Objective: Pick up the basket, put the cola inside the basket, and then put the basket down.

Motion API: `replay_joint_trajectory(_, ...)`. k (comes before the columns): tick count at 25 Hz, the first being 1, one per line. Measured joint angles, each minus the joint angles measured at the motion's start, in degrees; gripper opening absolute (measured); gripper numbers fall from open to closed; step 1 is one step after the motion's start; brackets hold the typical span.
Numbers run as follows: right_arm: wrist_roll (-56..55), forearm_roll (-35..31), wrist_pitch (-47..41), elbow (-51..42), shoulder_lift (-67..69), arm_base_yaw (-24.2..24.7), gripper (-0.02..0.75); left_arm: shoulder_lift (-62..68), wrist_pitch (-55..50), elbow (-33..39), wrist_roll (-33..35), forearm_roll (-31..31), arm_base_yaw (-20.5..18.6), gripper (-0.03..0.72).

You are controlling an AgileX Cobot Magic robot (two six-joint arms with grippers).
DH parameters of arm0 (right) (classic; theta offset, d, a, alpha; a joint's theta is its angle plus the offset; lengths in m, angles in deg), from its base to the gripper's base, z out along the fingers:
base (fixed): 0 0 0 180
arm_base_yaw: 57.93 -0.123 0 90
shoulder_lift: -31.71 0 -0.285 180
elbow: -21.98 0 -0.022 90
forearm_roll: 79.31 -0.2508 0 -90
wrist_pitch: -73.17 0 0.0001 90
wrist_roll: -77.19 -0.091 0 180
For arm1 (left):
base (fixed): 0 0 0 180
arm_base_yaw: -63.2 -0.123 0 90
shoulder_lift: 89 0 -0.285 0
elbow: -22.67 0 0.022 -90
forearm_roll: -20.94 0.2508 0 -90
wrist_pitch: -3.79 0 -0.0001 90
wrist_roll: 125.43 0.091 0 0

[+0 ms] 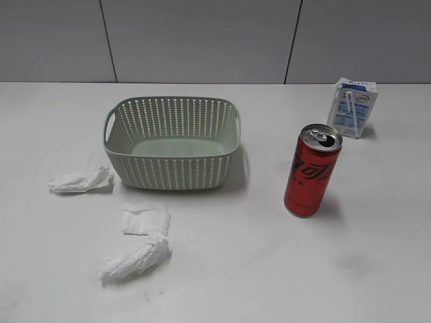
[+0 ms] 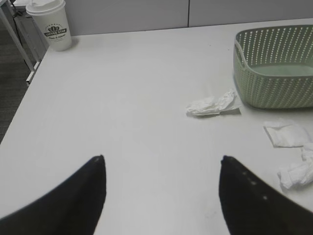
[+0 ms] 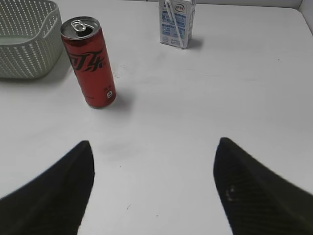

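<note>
Nearest the desk's front edge, on the left, lies a crumpled white tissue wad [image 1: 135, 260], with a flat tissue [image 1: 145, 219] just behind it. The pale sage-green slotted plastic basket [image 1: 172, 142] sits empty left of centre. The tall red cola can [image 1: 311, 171] stands upright well to its right, a small white-and-blue carton [image 1: 352, 106] behind it. Left gripper [image 2: 161, 164] and right gripper [image 3: 154, 147] hover spread wide, grasping nothing.

3 tissues [image 1: 135, 259] crowd basket [image 1: 172, 142] front
</note>
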Motion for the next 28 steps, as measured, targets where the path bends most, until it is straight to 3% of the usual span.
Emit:
replay_joint_trajectory(19,0.0,0.0,0.05,0.0,0.0,0.0,0.572,0.22,0.79,-0.49,0.0,-1.7,0.0,0.544)
replay_joint_trajectory(28,0.0,0.0,0.05,0.0,0.0,0.0,0.572,15.57,18.59,-1.97,0.0,-7.8,0.0,0.544)
